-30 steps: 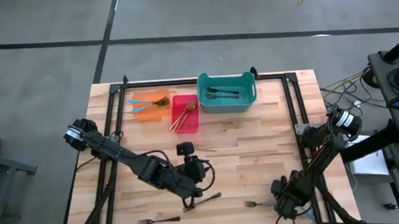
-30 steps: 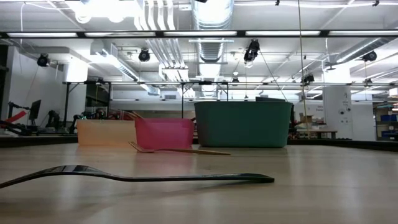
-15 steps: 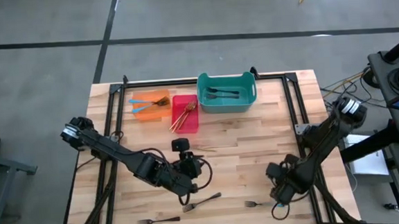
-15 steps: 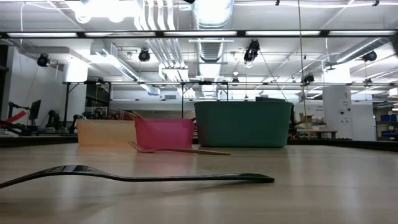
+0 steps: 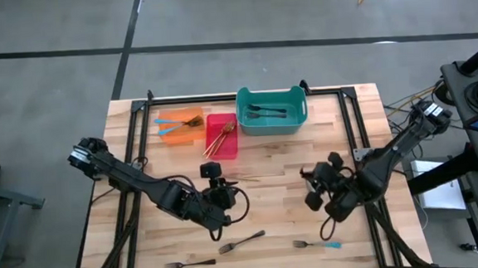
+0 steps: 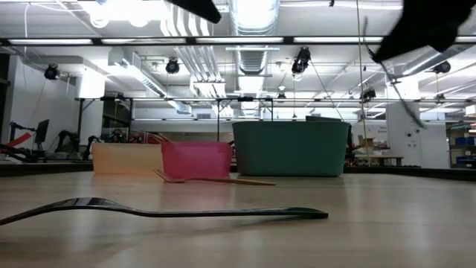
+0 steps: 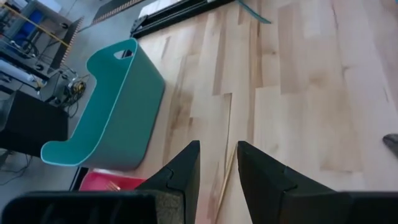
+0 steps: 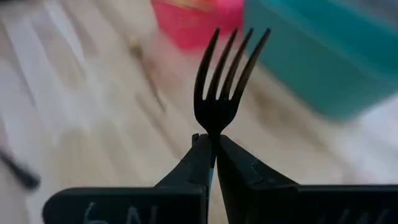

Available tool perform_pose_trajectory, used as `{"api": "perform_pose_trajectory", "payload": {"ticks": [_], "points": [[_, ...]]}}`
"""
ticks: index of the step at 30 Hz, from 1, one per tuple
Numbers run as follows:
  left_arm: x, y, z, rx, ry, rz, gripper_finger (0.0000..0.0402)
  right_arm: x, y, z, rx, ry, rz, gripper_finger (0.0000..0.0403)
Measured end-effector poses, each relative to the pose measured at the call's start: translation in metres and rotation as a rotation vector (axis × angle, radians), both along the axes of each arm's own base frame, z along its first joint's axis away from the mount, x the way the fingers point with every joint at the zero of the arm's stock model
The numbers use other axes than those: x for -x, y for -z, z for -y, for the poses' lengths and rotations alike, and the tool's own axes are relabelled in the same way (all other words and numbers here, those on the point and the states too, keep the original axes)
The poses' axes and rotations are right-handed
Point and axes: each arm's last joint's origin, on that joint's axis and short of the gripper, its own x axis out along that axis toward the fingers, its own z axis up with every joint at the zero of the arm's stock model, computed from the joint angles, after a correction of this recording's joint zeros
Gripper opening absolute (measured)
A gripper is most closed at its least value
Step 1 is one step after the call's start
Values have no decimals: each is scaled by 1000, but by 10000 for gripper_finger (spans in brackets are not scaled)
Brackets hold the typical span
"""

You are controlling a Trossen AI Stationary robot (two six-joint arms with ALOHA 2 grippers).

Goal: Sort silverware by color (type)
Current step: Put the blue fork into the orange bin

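Observation:
My right gripper (image 5: 315, 189) hangs above the table's middle right, shut on a dark-tined fork (image 8: 221, 74) that shows slanting in the low view (image 6: 405, 100). My left gripper (image 7: 217, 162) is open, high above the table near a gold fork (image 7: 225, 177) that lies flat on the wood (image 5: 240, 180). Two dark forks (image 5: 241, 240) (image 5: 190, 263) and a blue-handled fork (image 5: 316, 245) lie near the near edge. The orange bin (image 5: 180, 125), red bin (image 5: 222, 135) and teal bin (image 5: 271, 110) each hold forks. My right gripper pinches the fork between its two fingers at the neck (image 8: 212, 127), just below the tines. The tines stick out past the fingertips; the handle is hidden behind the fingers, where a trace of blue shows. The fork is lifted clear of the table.
The three bins stand in a row at the far edge. A black frame rail (image 5: 245, 95) runs round the table. Bare wood lies between the two grippers and in front of the teal bin (image 7: 109, 112).
My right gripper has risen from the near right corner and moved toward the far left, coming into the low view with the fork. My left gripper has drawn away from the dark fork near the near edge, toward the far edge and the gold fork.

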Motion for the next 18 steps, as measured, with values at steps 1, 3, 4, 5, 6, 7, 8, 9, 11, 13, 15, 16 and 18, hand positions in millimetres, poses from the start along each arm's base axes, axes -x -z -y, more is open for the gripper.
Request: {"api": "perform_pose_trajectory", "payload": {"ticks": [1,3,4,5,6,7,8,9,11,13,15,16,18], "points": [[3,2,-2,4,0,6,88,-3,-3,2,26,4,28,9],[11,5,-7,8,-2,17,88,-10,-7,6,75,10,71,9],[15,6,-10,13,-2,32,88,-13,-9,9,100,13,88,9],[19,7,-13,16,0,44,88,-18,-11,12,122,17,103,9],[24,9,-17,15,3,58,88,-23,-13,16,139,18,116,9],[28,10,-20,14,10,77,88,-27,-16,20,156,16,126,9],[32,11,-24,13,17,105,88,-32,-18,25,178,13,129,9],[36,12,-28,9,24,128,88,-37,-21,30,200,11,135,9],[45,13,-38,-5,34,176,88,-45,-29,42,239,3,145,9],[55,15,-48,-18,40,216,88,-51,-37,58,257,-8,159,9],[66,16,-60,-37,31,237,88,-56,-47,78,257,-22,187,9],[72,16,-66,-37,22,256,88,-59,-52,88,260,-29,207,9],[86,15,-79,-34,-9,282,88,-63,-63,113,274,-48,260,9]]}}
